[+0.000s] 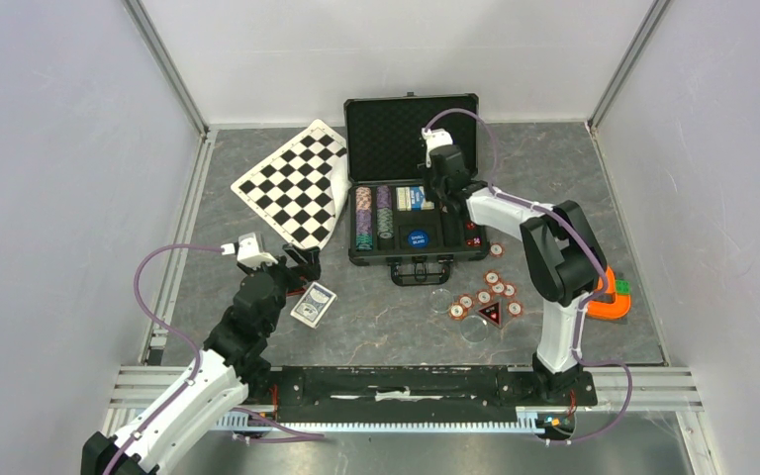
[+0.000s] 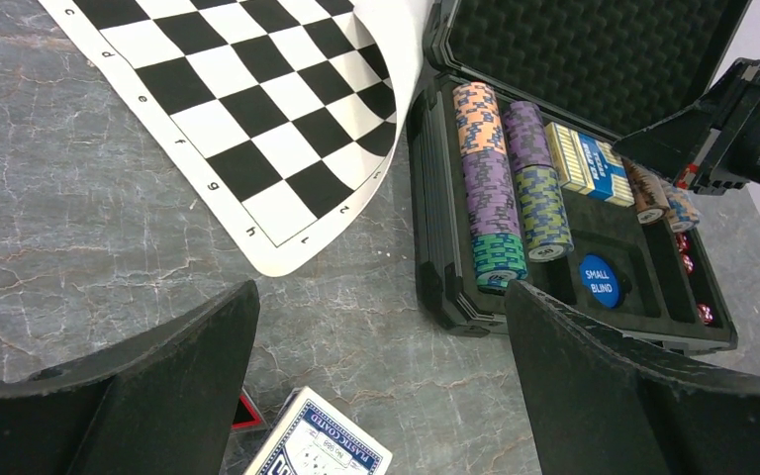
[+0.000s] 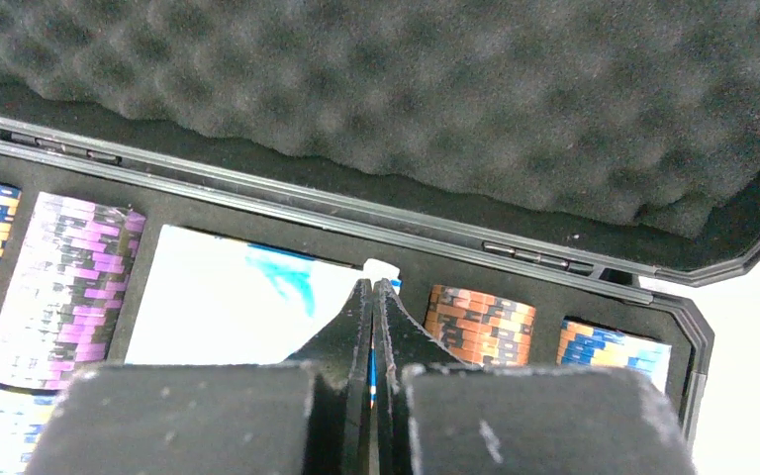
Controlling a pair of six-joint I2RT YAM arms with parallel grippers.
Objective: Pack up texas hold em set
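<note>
Top external view: the black case (image 1: 386, 129) lies open at the far centre of the tabletop (image 1: 386, 332). Chip stacks (image 1: 363, 218) and a blue small blind button (image 1: 418, 238) sit in its foam. The right hand (image 1: 444, 193), fingers pressed together, hangs over the case's card compartment. The left hand (image 1: 300, 265), fingers spread wide, hovers near a card deck (image 1: 314, 304) lying on the tabletop. Loose chips (image 1: 485, 294) lie before the case's right corner. The checkered board (image 1: 297, 183) curls up against the case's left side.

Both arms (image 1: 550, 259) show white links, black joints and purple cables (image 1: 141, 275).
</note>
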